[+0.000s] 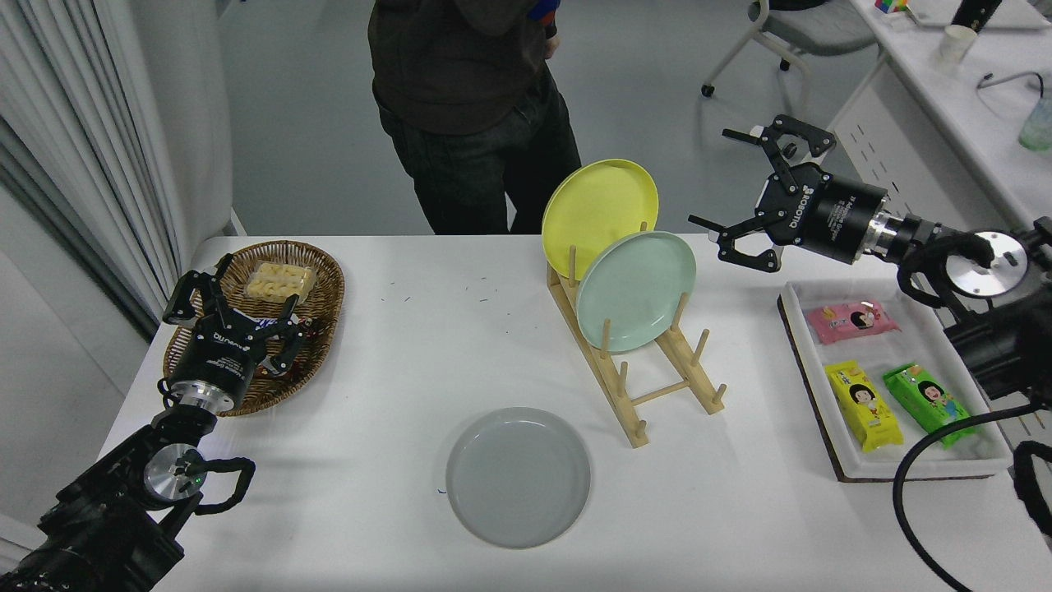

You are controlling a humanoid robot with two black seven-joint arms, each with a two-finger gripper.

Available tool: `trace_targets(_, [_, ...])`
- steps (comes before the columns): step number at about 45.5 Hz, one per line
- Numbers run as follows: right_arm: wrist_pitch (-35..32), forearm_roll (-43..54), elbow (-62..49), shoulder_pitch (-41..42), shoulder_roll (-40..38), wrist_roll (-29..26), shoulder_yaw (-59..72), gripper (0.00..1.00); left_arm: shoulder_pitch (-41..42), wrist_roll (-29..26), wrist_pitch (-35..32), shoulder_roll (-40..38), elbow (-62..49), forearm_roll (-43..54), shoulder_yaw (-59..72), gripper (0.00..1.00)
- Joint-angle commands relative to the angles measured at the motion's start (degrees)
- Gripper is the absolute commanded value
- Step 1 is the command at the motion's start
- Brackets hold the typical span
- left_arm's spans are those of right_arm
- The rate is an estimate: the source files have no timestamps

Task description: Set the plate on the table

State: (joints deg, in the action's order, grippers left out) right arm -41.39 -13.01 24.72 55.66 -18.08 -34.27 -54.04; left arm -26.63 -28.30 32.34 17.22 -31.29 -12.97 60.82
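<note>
The plate (518,477) lies flat on the table (411,345), near its front edge, left of the rack (637,370), so placing looks done. The right gripper (740,197) hangs spread and empty, well apart; the left gripper (234,308) sits parked, spread, over the basket (320,279).

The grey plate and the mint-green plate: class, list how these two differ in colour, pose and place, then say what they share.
Colour: the grey plate is pale grey; the mint-green plate is light green.
Pose: the grey plate lies flat, face up; the mint-green plate stands on edge, leaning back.
Place: the grey plate rests directly on the table; the mint-green plate sits in the wooden rack, in front of the yellow plate.
Shared: both are round, rimmed and empty.
</note>
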Motion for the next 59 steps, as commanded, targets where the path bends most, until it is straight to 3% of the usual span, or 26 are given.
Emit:
trace_targets(1, [1.1,-0.2,-3.6,-3.0,3.3,0.0,-5.7,0.99,0.0,0.0,0.0,0.0,0.0,0.0,0.0,0.98])
trace_targets(8, [1.5,-0.4,-3.8,-4.9,5.2,0.0,-12.9,0.99,0.0,0.0,0.0,0.0,0.0,0.1,0.0,0.98])
trace_targets(40, [3.1,-1.4,-3.0,-20.1,3.8,1.1,-17.8,0.99,0.0,0.0,0.0,0.0,0.0,0.1,0.0,0.98])
trace_targets(50, [6.6,-1.0,15.4,-27.9,0.6,1.4,-17.5,0.99,0.0,0.0,0.0,0.0,0.0,0.1,0.0,0.98])
trace_targets(59, [8.1,2.3,19.0,-30.2,0.9,1.4,-19.8,0.99,0.0,0.0,0.0,0.0,0.0,0.0,0.0,0.98])
